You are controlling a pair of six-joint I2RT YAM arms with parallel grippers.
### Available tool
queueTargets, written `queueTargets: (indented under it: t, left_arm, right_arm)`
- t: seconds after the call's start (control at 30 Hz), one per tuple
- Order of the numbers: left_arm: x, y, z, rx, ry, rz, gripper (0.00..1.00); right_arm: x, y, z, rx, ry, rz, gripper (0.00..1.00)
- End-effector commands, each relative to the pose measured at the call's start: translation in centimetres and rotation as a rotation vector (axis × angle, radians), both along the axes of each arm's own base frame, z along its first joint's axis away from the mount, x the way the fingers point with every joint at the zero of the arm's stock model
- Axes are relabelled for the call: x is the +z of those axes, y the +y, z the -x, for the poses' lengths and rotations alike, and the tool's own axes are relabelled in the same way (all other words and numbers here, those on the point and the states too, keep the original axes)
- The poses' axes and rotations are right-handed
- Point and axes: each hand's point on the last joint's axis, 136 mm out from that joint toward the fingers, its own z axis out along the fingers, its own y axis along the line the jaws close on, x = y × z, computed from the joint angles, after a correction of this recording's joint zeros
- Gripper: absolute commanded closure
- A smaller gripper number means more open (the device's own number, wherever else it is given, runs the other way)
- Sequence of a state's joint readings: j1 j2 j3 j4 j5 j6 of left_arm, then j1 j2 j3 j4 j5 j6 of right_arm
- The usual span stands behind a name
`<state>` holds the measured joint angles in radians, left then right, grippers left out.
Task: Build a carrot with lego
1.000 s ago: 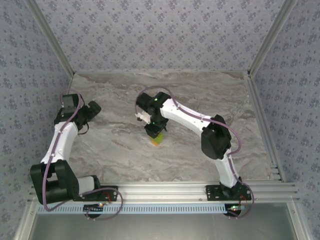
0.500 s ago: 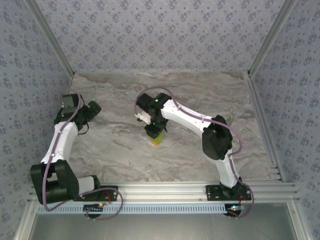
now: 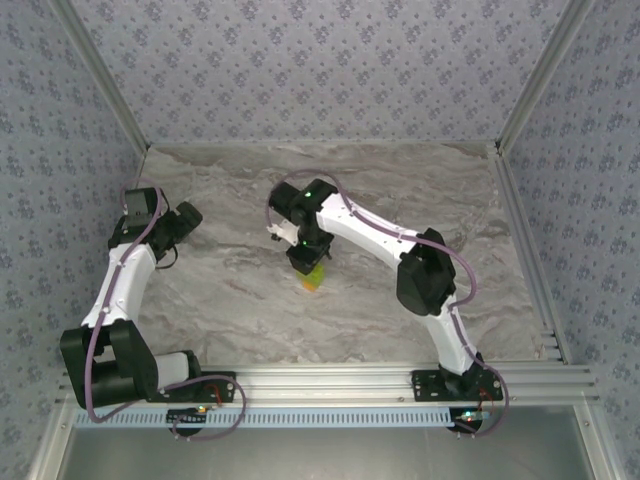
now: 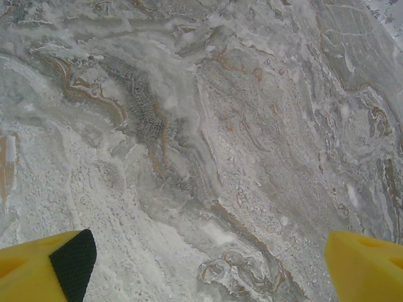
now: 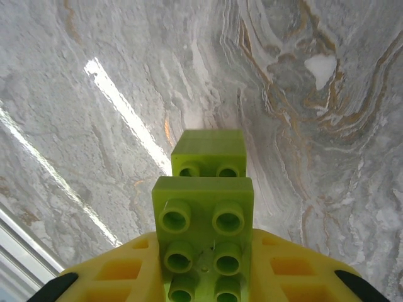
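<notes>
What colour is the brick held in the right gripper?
The brick is lime green, clearest in the right wrist view.

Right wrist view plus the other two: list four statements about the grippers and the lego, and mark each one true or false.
1. The right gripper is shut on the lime-green bricks. True.
2. The left gripper holds an orange brick. False: it is open and holds nothing, above the marbled table.
3. The lime-green bricks turn their studs toward the right wrist camera. True.
4. From above, the left gripper is at the table's middle. False: it is near the left edge, and the right gripper is at the middle.
</notes>
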<state>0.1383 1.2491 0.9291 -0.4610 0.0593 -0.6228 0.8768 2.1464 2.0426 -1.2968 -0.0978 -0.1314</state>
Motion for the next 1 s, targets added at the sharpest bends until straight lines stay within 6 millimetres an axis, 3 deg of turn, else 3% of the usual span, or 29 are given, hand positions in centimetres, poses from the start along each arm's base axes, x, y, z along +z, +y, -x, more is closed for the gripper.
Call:
queueTargets:
  t: [0.0,0.13,0.5,0.63,0.8,0.97]
  left_arm:
    - [1.0,0.3,-0.2,0.008,-0.020,-0.003,0.05]
    - [1.0,0.3,-0.2,0.009,-0.020,-0.003,0.05]
    - [0.9,0.3,-0.2,0.007,-0.018,-0.003,0.05]
    - [0.8,0.3,-0.2,0.008,-0.016,-0.003,0.05]
    - [0.7,0.3,-0.3,0.009,-0.014,0.000,0.05]
    - [0.7,0.3,-0.3,0.007,-0.015,-0.001,0.05]
  right_arm:
    - [2.3,-0.7,0.4,0.027,0.016,0.023,0.68]
    - [2.3,-1.0,0.6,0.054,0.022,0.049,0.68]
    - [-0.3,-1.3,1.0,0.130,0.022,0.050,0.68]
    - [-0.9,-1.3,2.1,0.211,0.029,0.024,0.67]
    - [-0.9,-1.7,3.3,0.320,0.038,-0.013,0.67]
    - [-0.3,-1.3,2.9,0.383,0.024,-0.041,0.65]
